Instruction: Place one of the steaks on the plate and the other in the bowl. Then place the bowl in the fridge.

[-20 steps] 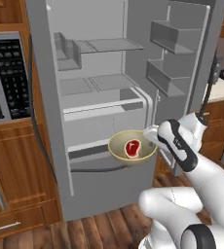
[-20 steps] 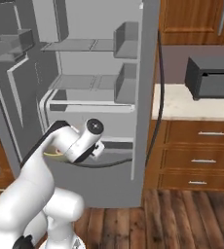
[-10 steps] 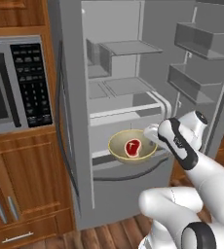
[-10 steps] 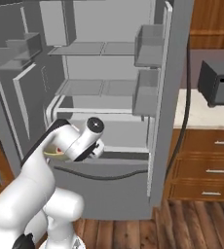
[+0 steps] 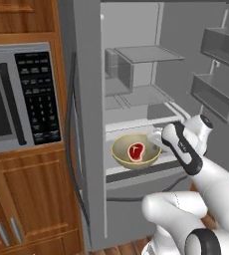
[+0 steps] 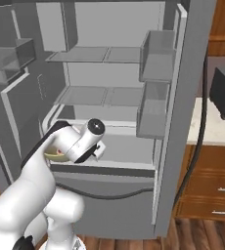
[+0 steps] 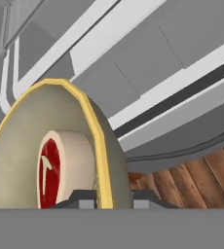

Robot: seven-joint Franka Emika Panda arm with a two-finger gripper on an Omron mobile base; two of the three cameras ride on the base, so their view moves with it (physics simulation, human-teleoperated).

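Claw (image 7: 105, 197) pinching bowl (image 5: 135, 151) rim; bowl upright, mouth up, at open fridge (image 5: 151, 89) lower shelf; steak (image 5: 136, 151) flat inside.

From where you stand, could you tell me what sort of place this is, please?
Most likely a home kitchen: an open grey stainless fridge, a built-in microwave with black keypad set in wooden cabinets, and a pale countertop.

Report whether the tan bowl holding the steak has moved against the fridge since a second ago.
Yes. In the left base view the tan bowl has come closer to the open grey fridge, and sideways toward its left door, now at the lower shelf's front edge.
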